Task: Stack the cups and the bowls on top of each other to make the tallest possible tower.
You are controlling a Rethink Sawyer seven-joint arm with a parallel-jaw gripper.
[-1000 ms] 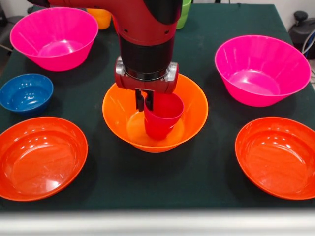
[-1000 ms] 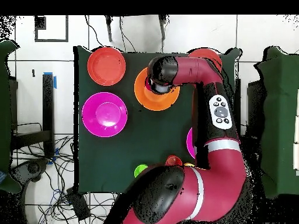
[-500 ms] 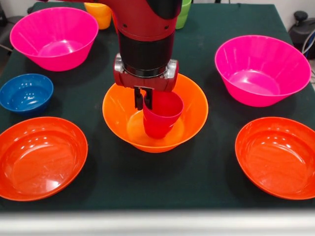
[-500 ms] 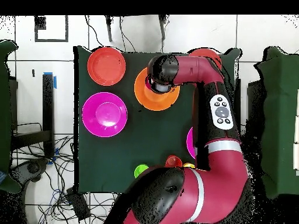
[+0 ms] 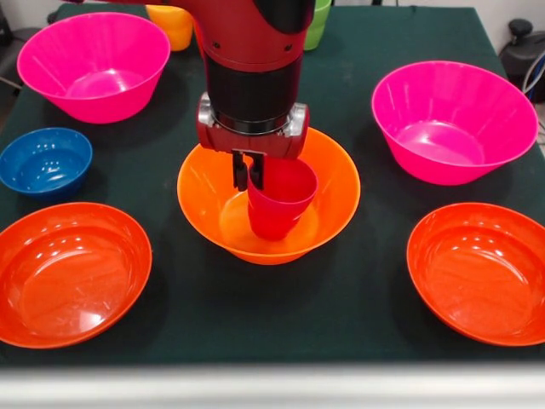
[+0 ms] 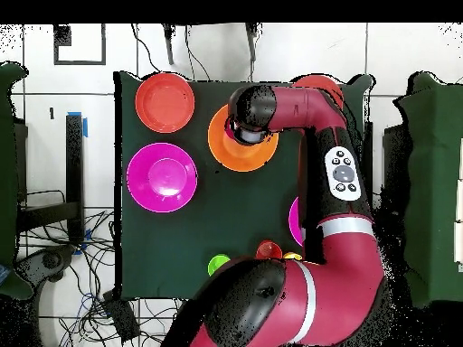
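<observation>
Gripping the small glossy red plastic cup (image 5: 279,198) by its rim, the hand (image 5: 249,173) should settle it centred in the large orange plastic bowl (image 5: 332,192), then let go.

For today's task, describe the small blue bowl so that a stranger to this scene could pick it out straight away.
In the front view, find the large orange bowl at the middle of the table, under the arm. Go to the picture's left edge: the small blue bowl sits between a pink bowl and a shallow red-orange bowl. It is the only blue piece, and the smallest bowl.
</observation>
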